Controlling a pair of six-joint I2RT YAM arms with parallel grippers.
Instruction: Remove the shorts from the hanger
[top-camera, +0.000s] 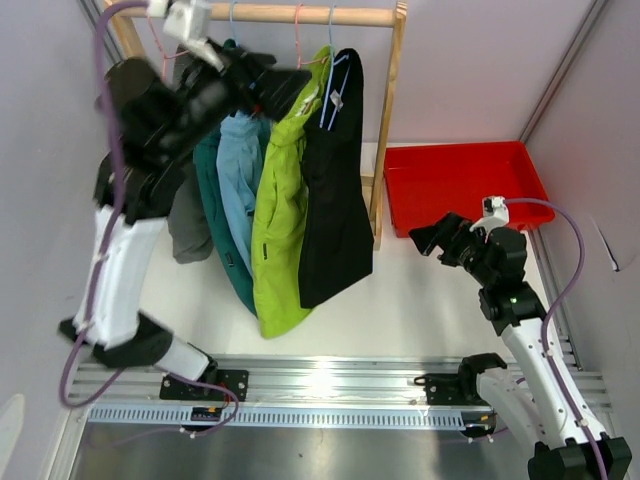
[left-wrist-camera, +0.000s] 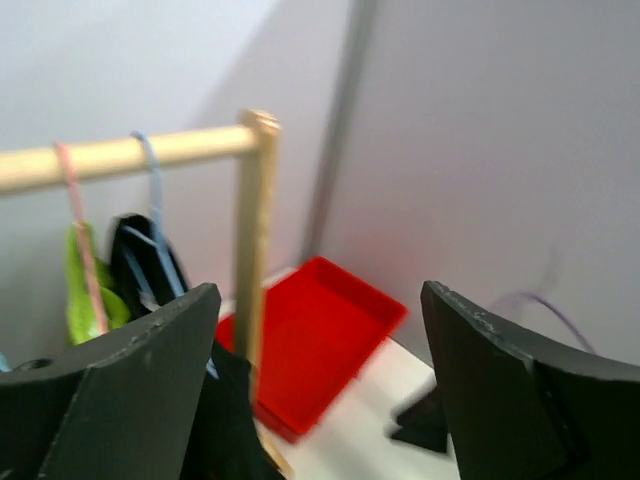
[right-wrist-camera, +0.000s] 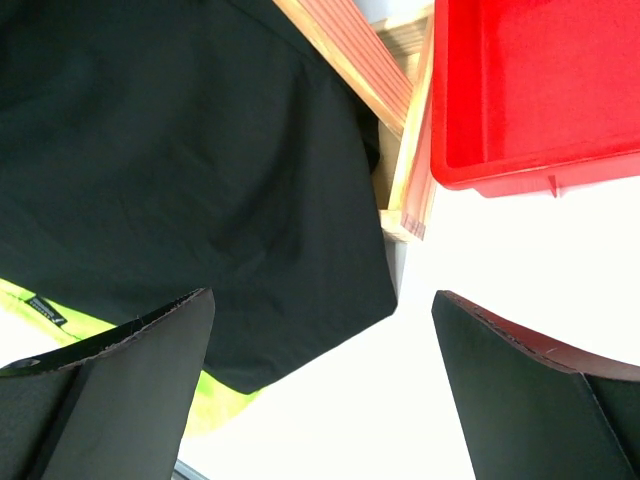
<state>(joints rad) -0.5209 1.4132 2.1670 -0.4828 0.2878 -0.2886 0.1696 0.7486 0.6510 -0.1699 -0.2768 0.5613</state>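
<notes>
Five pairs of shorts hang from hangers on a wooden rod (top-camera: 300, 14): grey shorts (top-camera: 188, 232), dark teal shorts (top-camera: 212, 195), light blue shorts (top-camera: 240, 170), lime green shorts (top-camera: 280, 230) and black shorts (top-camera: 335, 200). My left gripper (top-camera: 275, 85) is raised at the hanger tops by the light blue and lime pairs, open and empty (left-wrist-camera: 320, 300). Its view shows the lime shorts (left-wrist-camera: 80, 290) and black shorts (left-wrist-camera: 140, 260) on their hangers. My right gripper (top-camera: 430, 238) is open and empty (right-wrist-camera: 320, 300), low over the table to the right of the black shorts (right-wrist-camera: 180, 170).
The rack's wooden right post (top-camera: 388, 120) stands between the shorts and a red tray (top-camera: 465, 185) at the back right. The tray also shows in the left wrist view (left-wrist-camera: 320, 340) and the right wrist view (right-wrist-camera: 540, 90). Grey walls close in both sides.
</notes>
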